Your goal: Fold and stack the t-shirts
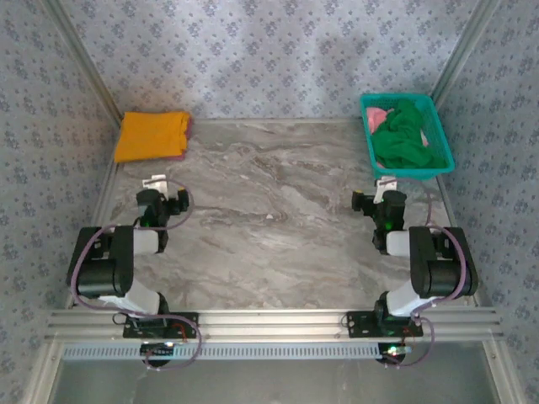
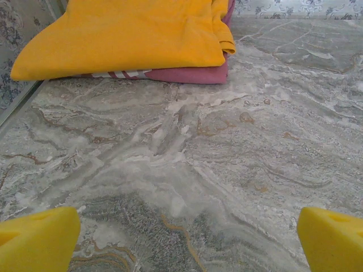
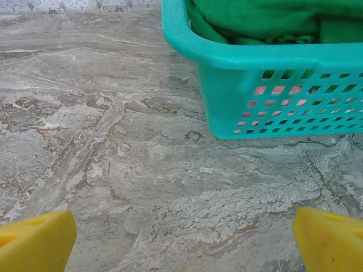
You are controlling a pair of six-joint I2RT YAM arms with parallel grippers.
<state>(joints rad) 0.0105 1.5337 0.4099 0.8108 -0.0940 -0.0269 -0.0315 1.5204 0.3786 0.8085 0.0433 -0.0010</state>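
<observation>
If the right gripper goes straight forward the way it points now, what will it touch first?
Most likely the near corner of the teal basket holding the green t-shirt, with bare table before it. Depth is unclear, so the right gripper might slip past.

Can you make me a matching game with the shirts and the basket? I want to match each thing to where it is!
Things:
1. orange-yellow shirt
2. green shirt
3. teal basket
4. right gripper

Places:
A. crumpled inside the basket
B. far right corner of the table
C. folded on top of a dark pink shirt, far left corner
D. open, just on the near side of the basket

Pairs: 1-C, 2-A, 3-B, 4-D
</observation>
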